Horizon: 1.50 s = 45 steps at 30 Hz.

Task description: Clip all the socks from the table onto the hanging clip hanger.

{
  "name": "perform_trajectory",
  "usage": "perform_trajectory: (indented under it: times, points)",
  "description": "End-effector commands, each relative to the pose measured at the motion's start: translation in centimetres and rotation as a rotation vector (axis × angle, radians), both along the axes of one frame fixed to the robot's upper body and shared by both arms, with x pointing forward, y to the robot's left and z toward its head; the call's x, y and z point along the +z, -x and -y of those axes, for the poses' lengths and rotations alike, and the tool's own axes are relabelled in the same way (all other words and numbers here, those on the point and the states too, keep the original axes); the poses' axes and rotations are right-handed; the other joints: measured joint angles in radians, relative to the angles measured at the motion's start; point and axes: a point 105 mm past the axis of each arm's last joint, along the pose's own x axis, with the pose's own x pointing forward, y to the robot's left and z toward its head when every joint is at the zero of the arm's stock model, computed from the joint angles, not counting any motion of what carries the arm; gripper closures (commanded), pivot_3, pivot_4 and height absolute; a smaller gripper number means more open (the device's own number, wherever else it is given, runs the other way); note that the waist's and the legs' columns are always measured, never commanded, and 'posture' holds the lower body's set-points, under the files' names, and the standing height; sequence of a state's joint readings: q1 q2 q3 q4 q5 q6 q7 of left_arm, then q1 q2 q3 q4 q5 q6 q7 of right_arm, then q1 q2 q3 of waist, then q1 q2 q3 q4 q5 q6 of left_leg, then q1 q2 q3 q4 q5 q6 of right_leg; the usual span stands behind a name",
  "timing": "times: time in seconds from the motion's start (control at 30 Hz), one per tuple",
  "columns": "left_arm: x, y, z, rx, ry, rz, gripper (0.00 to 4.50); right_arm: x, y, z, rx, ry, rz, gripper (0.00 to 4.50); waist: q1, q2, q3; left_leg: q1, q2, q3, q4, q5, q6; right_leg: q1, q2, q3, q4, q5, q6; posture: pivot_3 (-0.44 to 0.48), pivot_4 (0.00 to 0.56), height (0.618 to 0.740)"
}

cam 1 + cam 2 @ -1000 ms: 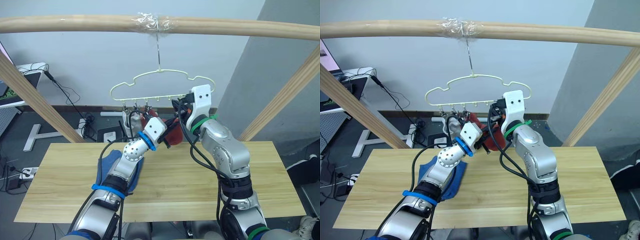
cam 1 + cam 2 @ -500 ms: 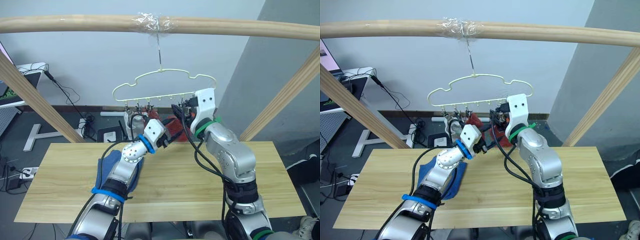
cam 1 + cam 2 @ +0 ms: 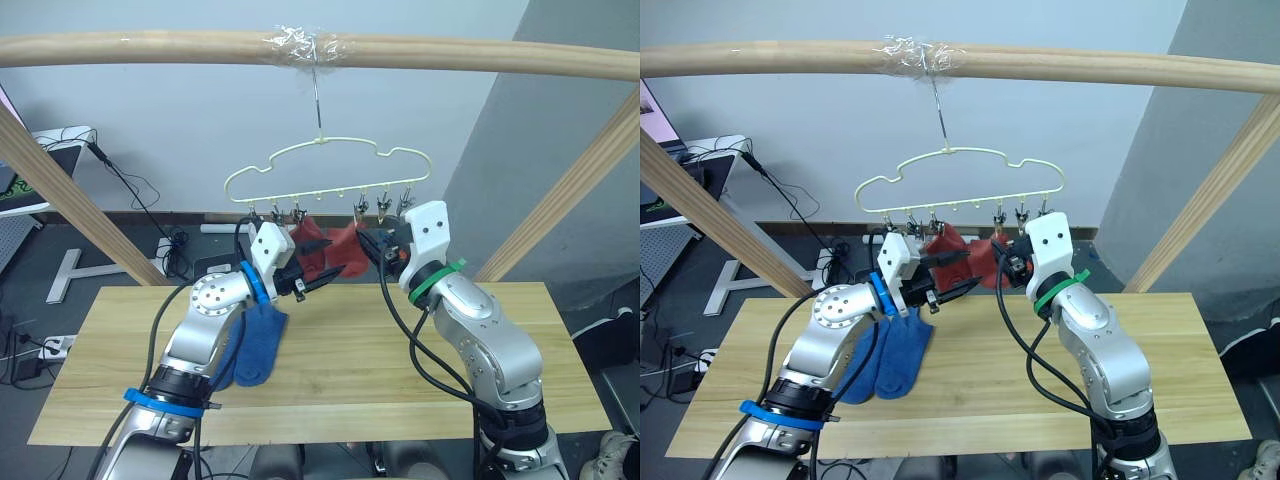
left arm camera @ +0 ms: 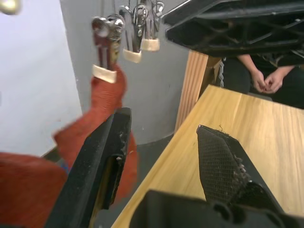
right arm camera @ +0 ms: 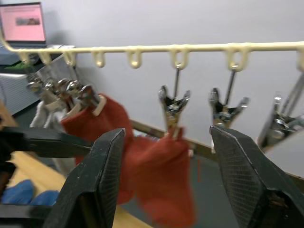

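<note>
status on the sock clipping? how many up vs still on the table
Done: two rust-red socks hang from clips on the clip hanger, and pale fabric hangs at its left clips. In hand: nothing; the left gripper and right gripper are both open near the hanger. Left: two blue socks lie on the table.

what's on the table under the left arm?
Blue socks lie on the table below the left gripper. The arm covers part of them, but two can be counted. No grey socks lie there.
</note>
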State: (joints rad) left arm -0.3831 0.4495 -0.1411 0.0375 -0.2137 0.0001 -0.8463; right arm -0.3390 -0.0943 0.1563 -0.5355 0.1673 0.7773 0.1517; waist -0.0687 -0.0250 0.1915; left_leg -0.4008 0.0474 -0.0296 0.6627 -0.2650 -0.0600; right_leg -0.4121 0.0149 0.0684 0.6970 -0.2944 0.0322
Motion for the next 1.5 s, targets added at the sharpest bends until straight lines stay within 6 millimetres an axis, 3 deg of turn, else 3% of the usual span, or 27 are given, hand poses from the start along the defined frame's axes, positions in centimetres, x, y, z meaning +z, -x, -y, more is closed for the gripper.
perform_trajectory:
  times: [0.03, 0.07, 0.23, 0.57, 1.33, 1.43, 1.5]
  points:
    - [1.8, 0.2, 0.1, -0.034, 0.003, 0.042, 1.89, 1.4, -0.1, 0.4, -0.047, -0.052, 0.047, 1.91, 0.000, 0.000, 0.000, 0.000, 0.000, 0.000, 0.000, 0.000, 0.000, 0.000, 0.000, 0.000, 0.000, 0.000, 0.000, -0.073, 0.185, 0.710]
    - [2.3, 0.2, 0.1, -0.040, 0.000, 0.051, 1.89, 1.4, -0.5, 0.4, -0.064, -0.057, 0.040, 2.11, 0.000, 0.000, 0.000, 0.000, 0.000, 0.000, 0.000, 0.000, 0.000, 0.000, 0.000, 0.000, 0.000, 0.000, 0.000, -0.067, 0.184, 0.710]
    - [3.2, 0.0, 0.3, -0.043, 0.003, 0.072, 1.89, 1.1, -1.9, 0.9, -0.133, -0.055, 0.022, 2.11, 0.000, 0.000, 0.000, 0.000, 0.000, 0.000, 0.000, 0.000, 0.000, 0.000, 0.000, 0.000, 0.000, 0.001, -0.001, -0.058, 0.181, 0.710]
    - [2.9, -0.1, 0.0, -0.036, -0.008, 0.076, 1.89, 1.3, -3.7, 1.2, -0.182, -0.083, 0.030, 2.11, 0.006, 0.000, 0.000, 0.000, 0.000, 0.000, 0.000, 0.000, 0.000, 0.000, 0.000, 0.000, 0.000, 0.002, -0.004, -0.045, 0.178, 0.710]
    - [4.4, 0.2, 0.4, -0.054, 0.019, 0.087, 1.89, 2.3, -4.9, -1.3, -0.132, -0.113, 0.052, 2.11, 0.010, 0.000, 0.000, 0.000, 0.000, 0.001, 0.000, 0.000, 0.000, -0.001, 0.000, 0.001, 0.000, 0.002, -0.004, -0.028, 0.178, 0.710]
    - [4.4, 0.2, 0.5, -0.052, 0.022, 0.084, 1.89, 2.4, -4.9, -1.3, -0.133, -0.119, 0.054, 2.73, 0.010, 0.000, 0.000, 0.000, 0.000, 0.001, 0.000, 0.000, 0.000, -0.001, 0.000, 0.000, 0.000, 0.002, -0.004, -0.028, 0.178, 0.710]
    - [4.3, 0.2, 0.5, -0.048, 0.022, 0.081, 1.89, 2.4, -4.9, -1.2, -0.134, -0.122, 0.055, 3.40, 0.010, 0.000, 0.000, 0.000, 0.000, 0.001, 0.000, 0.000, 0.000, -0.001, 0.000, 0.000, 0.000, 0.002, -0.004, -0.028, 0.178, 0.710]
